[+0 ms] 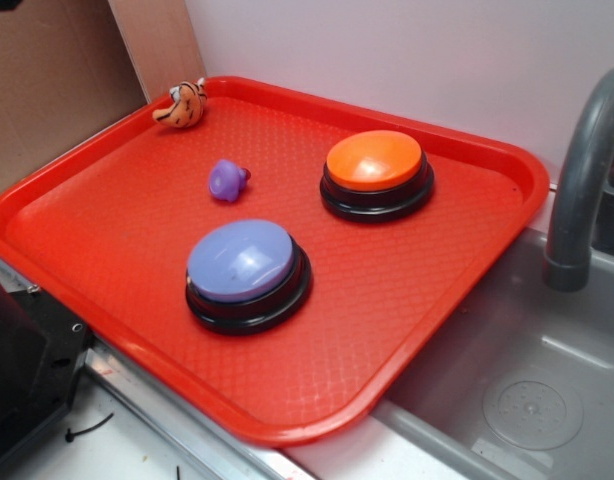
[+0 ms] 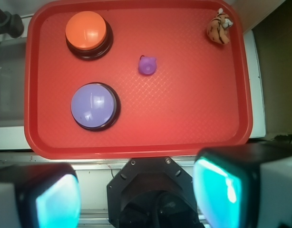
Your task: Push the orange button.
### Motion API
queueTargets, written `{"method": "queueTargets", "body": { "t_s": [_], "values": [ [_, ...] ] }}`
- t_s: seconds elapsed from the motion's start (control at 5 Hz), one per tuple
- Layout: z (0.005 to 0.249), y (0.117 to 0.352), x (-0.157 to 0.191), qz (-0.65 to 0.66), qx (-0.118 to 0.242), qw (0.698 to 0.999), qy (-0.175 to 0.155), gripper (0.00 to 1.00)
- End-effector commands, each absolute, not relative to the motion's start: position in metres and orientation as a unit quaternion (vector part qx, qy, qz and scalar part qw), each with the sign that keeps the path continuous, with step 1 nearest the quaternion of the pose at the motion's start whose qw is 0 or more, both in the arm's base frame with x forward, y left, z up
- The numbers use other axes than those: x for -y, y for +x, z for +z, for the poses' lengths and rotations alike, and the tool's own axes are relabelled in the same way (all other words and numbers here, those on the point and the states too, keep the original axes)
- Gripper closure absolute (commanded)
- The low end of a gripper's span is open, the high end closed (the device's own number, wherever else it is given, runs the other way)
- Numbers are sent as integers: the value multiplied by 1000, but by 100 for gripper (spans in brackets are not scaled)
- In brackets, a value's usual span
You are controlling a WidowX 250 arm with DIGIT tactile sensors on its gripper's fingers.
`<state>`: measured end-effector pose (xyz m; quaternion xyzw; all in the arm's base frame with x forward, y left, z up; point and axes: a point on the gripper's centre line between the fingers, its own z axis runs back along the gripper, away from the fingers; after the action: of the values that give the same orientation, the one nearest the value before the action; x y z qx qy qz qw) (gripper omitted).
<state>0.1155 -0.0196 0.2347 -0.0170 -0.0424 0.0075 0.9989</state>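
Spread-open end effector (image 2: 136, 197) hovers off the red plastic tray's (image 2: 193, 133) near edge. Lavender-blue domed button (image 2: 92, 105) sits before the orange domed button (image 2: 86, 30); a small purple toy (image 2: 147, 65) lies mid-tray.

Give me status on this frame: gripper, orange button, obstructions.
Gripper open, high above the near tray edge, holding nothing. Orange button untouched at tray's far side. Lavender button and small purple toy nearby, neither covering it.

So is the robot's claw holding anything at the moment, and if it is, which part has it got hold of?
Nothing is held. The gripper is open, with only empty space between its fingers, above the near edge of the red tray. The orange button is untouched.
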Motion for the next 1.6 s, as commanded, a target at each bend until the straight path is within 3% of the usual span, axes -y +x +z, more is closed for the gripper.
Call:
{"method": "queueTargets", "body": {
  "t_s": [0.0,0.2,0.4,1.0,1.2,1.4],
  "values": [
    [235,116,20,8,42,999,-17,0],
    [197,166,41,-88,47,995,-20,0],
    [168,215,54,-115,55,992,5,0],
    [168,215,54,-115,55,992,5,0],
    [134,255,71,-134,89,987,2,0],
    [120,276,82,-109,125,986,-2,0]
  ]
}}
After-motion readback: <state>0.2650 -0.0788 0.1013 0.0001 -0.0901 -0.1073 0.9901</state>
